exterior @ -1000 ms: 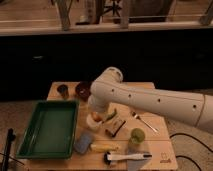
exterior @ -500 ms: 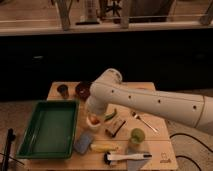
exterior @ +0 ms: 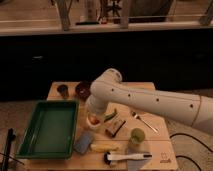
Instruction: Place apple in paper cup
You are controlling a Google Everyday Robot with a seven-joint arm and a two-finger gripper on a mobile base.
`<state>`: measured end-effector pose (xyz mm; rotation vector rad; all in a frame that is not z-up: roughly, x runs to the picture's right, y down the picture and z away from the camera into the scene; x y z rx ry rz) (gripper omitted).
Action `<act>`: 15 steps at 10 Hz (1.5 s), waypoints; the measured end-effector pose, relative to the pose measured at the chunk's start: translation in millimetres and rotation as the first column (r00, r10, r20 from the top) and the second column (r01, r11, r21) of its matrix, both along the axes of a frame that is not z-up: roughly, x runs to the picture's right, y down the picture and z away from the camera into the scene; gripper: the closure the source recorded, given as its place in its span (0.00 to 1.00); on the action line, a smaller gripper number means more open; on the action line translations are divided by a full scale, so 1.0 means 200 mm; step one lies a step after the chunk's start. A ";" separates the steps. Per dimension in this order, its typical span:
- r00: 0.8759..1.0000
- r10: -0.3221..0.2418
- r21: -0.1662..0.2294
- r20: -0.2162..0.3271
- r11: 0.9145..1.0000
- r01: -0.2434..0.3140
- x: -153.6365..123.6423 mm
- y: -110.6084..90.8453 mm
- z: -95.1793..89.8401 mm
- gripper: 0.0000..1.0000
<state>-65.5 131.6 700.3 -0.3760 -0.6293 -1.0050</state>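
The gripper (exterior: 94, 114) has been lowered over the paper cup (exterior: 93, 121) on the table (exterior: 159, 150). The apple (exterior: 94, 120) is seen at the cup's mouth; release seems near. The jaws' state cannot be told.

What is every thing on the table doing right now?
Gripper: low over the paper cup, hidden by the arm.
Apple: at the paper cup's mouth.
Paper cup: upright.
Green tray: flat.
Green cup: upright.
Fork: lying flat.
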 end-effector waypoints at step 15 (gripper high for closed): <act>0.998 -0.054 -0.076 -0.010 0.996 0.053 -0.02 -0.02 0.02 0.20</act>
